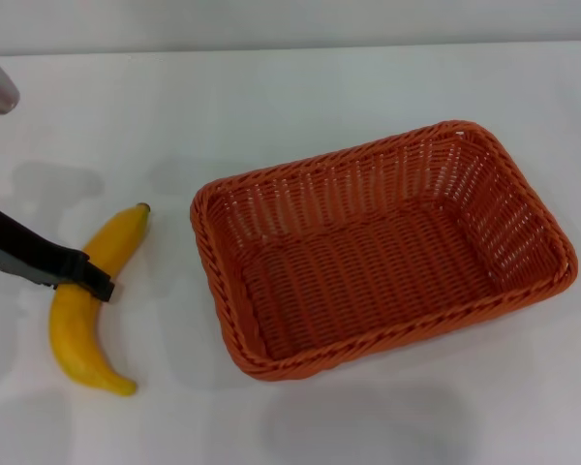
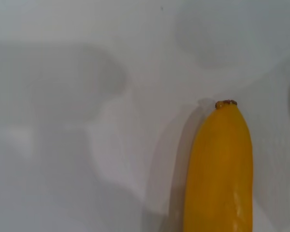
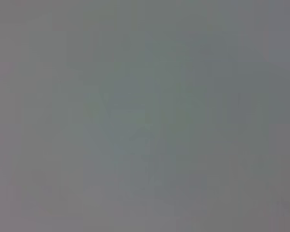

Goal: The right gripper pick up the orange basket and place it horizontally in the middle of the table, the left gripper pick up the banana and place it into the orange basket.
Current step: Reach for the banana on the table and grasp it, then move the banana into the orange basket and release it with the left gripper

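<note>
- A white table [image 1: 300, 107] fills the head view, carrying two things: an orange woven basket [image 1: 382, 247] and a banana [image 1: 89, 302].
- The orange basket sits around the middle of the table, reaching toward its right edge. Its long side runs roughly across the view, slightly skewed, open side up and empty. Judging by this, the basket step looks finished.
- The banana lies flat near the table's left edge, just beside the basket's left short rim but not touching it. Its dark tip points toward the far edge, its stem end toward the near edge.
- The left gripper [image 1: 89, 276] reaches in from the left edge; its black fingers cross the banana at about mid-length (a sensible place to grip a curved fruit so it hangs balanced).
- Whether the jaws are pressed onto the banana or merely straddling it, I cannot tell: only one dark finger shows across the fruit.
- The left wrist view shows the banana's dark-tipped end lying on the white surface, with no fingers visible.
- The right gripper is not visible in any view; the right wrist view shows only featureless grey.
- The banana transfer appears to be the step in hand.
</note>
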Tool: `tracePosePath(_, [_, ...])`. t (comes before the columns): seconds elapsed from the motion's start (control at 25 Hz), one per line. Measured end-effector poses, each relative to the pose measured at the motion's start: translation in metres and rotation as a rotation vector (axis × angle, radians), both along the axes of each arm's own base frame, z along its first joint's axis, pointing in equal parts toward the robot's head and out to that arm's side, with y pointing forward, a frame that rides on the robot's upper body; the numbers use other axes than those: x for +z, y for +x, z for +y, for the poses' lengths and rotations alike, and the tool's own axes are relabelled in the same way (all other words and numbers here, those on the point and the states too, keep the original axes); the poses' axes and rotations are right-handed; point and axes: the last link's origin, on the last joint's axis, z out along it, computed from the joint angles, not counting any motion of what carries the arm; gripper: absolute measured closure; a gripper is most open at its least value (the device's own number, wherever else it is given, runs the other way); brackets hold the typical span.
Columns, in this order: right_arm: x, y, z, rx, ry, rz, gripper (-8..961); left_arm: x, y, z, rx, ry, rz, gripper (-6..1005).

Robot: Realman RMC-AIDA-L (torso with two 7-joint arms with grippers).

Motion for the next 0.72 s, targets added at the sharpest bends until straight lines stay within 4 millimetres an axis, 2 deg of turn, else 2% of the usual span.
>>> tracePosePath(0.2, [0.002,0.001,-0.003,0.001,0.014,0.008,307,0.005,0.004,0.002,-0.018,0.009,-0.019,455])
tracePosePath(0.28, [0.002,0.001,-0.004,0.002,0.022,0.011,307,0.016,0.009,0.004,-0.035,0.02,-0.038,463])
tracePosePath(0.4, [0.004,0.001,-0.006,0.004,0.029,0.011,307,0.043,0.02,0.005,-0.081,0.021,-0.088,476])
tracePosePath(0.52, [0.005,0.0,-0.006,0.006,0.033,0.009,307,0.075,0.048,0.007,-0.191,-0.022,-0.132,479])
tracePosePath(0.6, [0.006,0.0,-0.006,0.008,0.034,0.008,307,0.087,0.067,0.008,-0.255,-0.064,-0.128,479])
tracePosePath(0.72, [0.007,-0.002,-0.005,0.015,0.041,0.01,307,0.094,0.101,0.016,-0.338,-0.127,-0.112,478])
